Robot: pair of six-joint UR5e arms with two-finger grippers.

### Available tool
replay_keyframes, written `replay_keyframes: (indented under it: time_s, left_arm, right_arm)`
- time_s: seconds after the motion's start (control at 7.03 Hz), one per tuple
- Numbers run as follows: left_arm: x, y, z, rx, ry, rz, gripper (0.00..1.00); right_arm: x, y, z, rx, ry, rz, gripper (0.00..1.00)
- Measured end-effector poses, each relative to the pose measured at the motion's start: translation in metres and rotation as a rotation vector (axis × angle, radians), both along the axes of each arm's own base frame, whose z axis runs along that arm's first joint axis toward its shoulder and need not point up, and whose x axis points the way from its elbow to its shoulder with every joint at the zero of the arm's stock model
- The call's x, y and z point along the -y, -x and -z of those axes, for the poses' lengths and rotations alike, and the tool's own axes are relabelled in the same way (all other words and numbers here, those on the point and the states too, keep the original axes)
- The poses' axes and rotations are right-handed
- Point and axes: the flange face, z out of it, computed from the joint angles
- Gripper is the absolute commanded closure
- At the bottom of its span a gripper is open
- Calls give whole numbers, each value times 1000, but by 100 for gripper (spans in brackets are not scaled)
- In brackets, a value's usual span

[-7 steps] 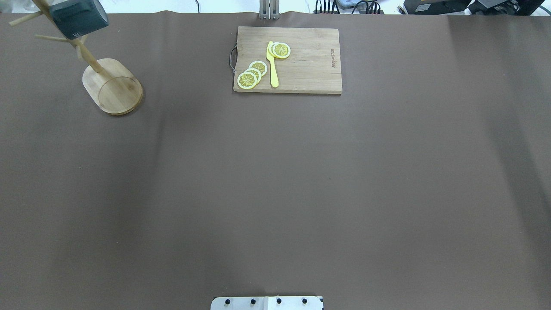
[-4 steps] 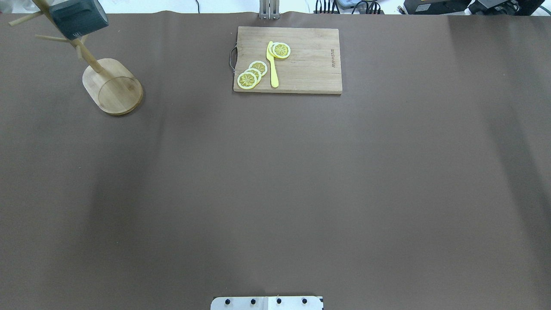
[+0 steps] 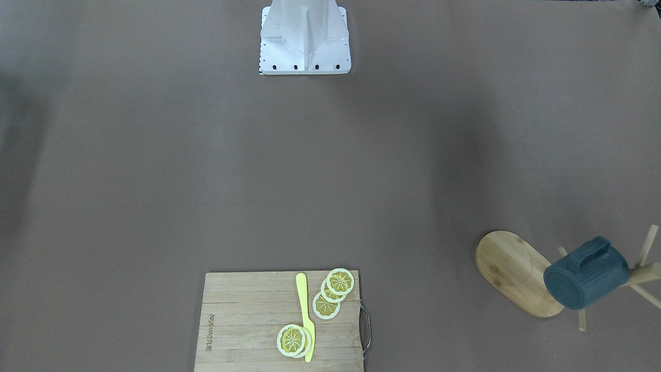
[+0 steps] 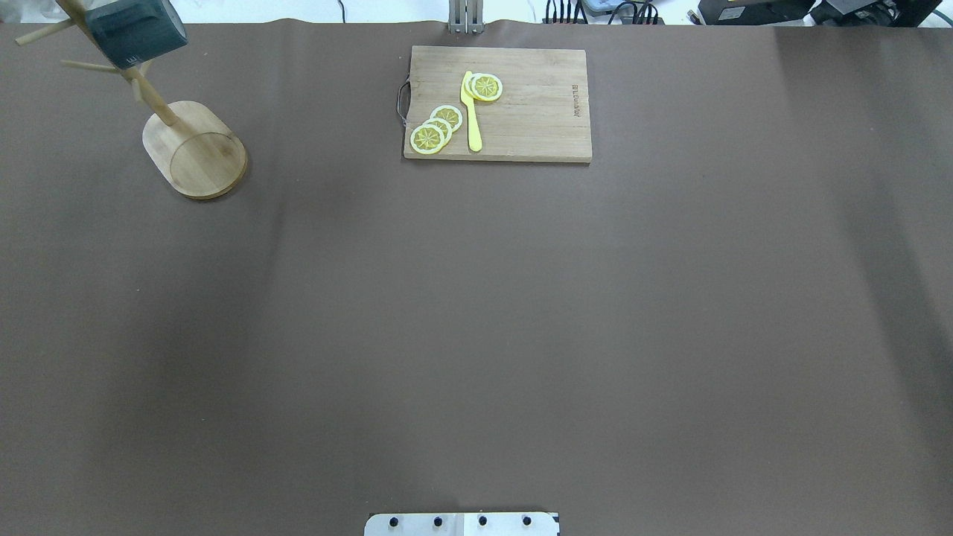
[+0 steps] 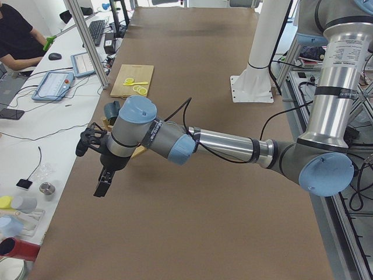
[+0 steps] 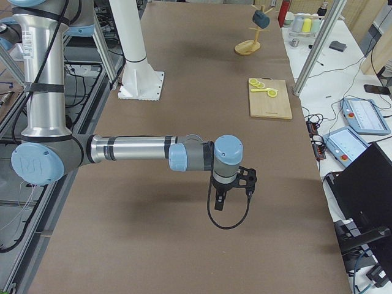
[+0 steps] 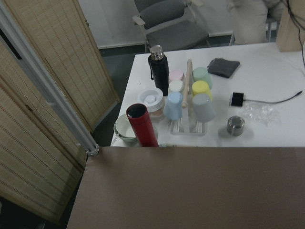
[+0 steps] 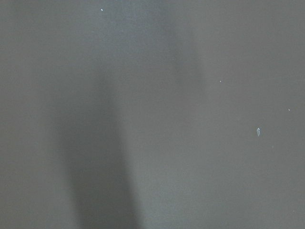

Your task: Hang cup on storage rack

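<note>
The dark blue-grey cup [image 4: 134, 30] sits mouth-first over a peg of the bamboo storage rack [image 4: 195, 149] at the table's far left corner. No gripper touches it. It also shows in the front view [image 3: 586, 274], beside the rack's oval base [image 3: 508, 266], and far off in the right view [image 6: 261, 19]. My left gripper [image 5: 102, 188] hangs over the table short of the rack. My right gripper [image 6: 220, 202] points down over bare table. Both show only in the side views, so I cannot tell whether they are open or shut.
A bamboo cutting board [image 4: 536, 112] with lemon slices [image 4: 435, 128] and a yellow knife [image 4: 471, 112] lies at the far middle. The robot's base [image 3: 304, 36] stands at the near edge. A side table with cups and bottles [image 7: 186, 102] lies past the table's left end.
The cup and the rack have not moved. Only faint shadows on the left of the tablecloth have shifted.
</note>
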Motion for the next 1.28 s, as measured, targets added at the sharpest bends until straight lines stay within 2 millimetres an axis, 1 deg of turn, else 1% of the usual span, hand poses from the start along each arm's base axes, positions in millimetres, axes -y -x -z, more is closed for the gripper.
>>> replay_keyframes:
  time_s: [0.28, 0.43, 0.57, 0.71, 0.85, 1.0, 1.28]
  left_arm:
    - [3, -65, -30, 1, 155, -153, 2]
    - [-2, -83, -44, -3, 195, -188, 2]
    - [-10, -93, -54, -32, 214, -214, 2]
    - [-20, -101, -57, -99, 220, -242, 2]
    - [-32, -107, -53, -171, 215, -266, 2]
    - [-38, -110, -47, -206, 206, -277, 2]
    - [-43, -110, -47, -225, 205, -285, 2]
  right_arm:
    - [2, 1, 6, 10, -7, -3, 0]
    - [3, 1, 11, 13, -12, -7, 0]
    - [3, 1, 14, 14, -17, -9, 0]
    - [3, 1, 17, 14, -20, -10, 0]
    - [3, 1, 18, 14, -21, -11, 0]
    - [3, 1, 17, 13, -19, -12, 0]
    - [2, 2, 11, 13, -5, -11, 0]
